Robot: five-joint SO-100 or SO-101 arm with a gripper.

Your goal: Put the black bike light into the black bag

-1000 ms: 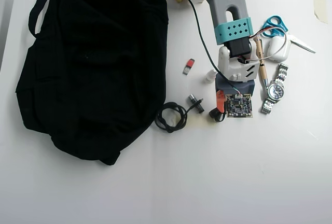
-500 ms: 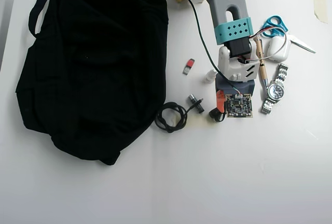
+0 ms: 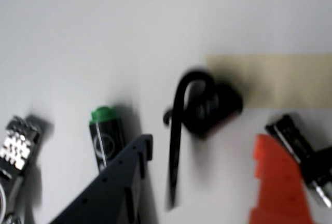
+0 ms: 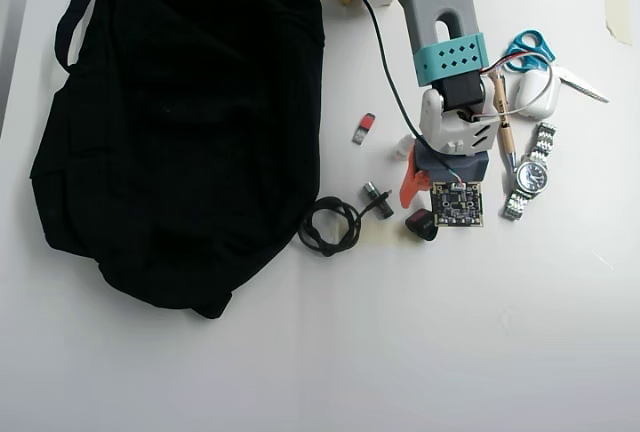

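Note:
The black bike light (image 3: 212,105) is a small rounded lump with a thin strap loop (image 3: 177,130), lying on the white table. In the wrist view it sits between and just beyond my two fingers, the dark one (image 3: 119,182) on the left and the orange one (image 3: 275,182) on the right. My gripper (image 3: 205,141) is open and holds nothing. From overhead the bike light (image 4: 421,224) lies just below my gripper (image 4: 422,204). The black bag (image 4: 180,122) lies floppy across the left of the table, its strap at the top left.
Between the light and the bag lie a coiled black cable (image 4: 328,225), a small silver-black cylinder (image 4: 375,195) and a red-silver stick (image 4: 364,128). A watch (image 4: 530,174), scissors (image 4: 528,47) and a pen lie right of my arm. A green-capped marker (image 3: 106,133) lies by the dark finger.
The orange finger has swung out to the left, so the gripper has opened. The bike light now shows clear of the finger below it.

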